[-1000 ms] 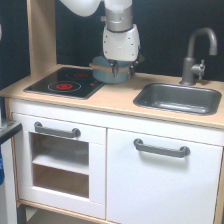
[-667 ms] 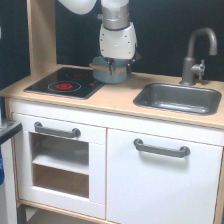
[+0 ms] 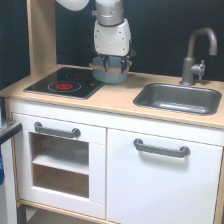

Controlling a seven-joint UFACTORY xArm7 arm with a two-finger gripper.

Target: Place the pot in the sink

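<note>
The grey-blue pot (image 3: 108,75) with a tan rim band stands on the wooden counter at the far right corner of the black stovetop (image 3: 64,83). My gripper (image 3: 115,64) hangs straight down over it. Its dark fingers reach the pot's rim and hide part of the opening. I cannot tell whether the fingers are closed on the rim. The sink (image 3: 178,98), a dark grey basin, lies in the counter towards the exterior view's right, apart from the pot, with nothing in it.
A grey faucet (image 3: 198,54) rises behind the sink. A wooden post (image 3: 40,35) stands at the back on the exterior view's left. White cabinet doors with grey handles (image 3: 161,148) lie below the counter.
My gripper has shifted a little towards the exterior view's left and slightly up, and is now more centred over the pot. The pot has stayed in about the same place.
</note>
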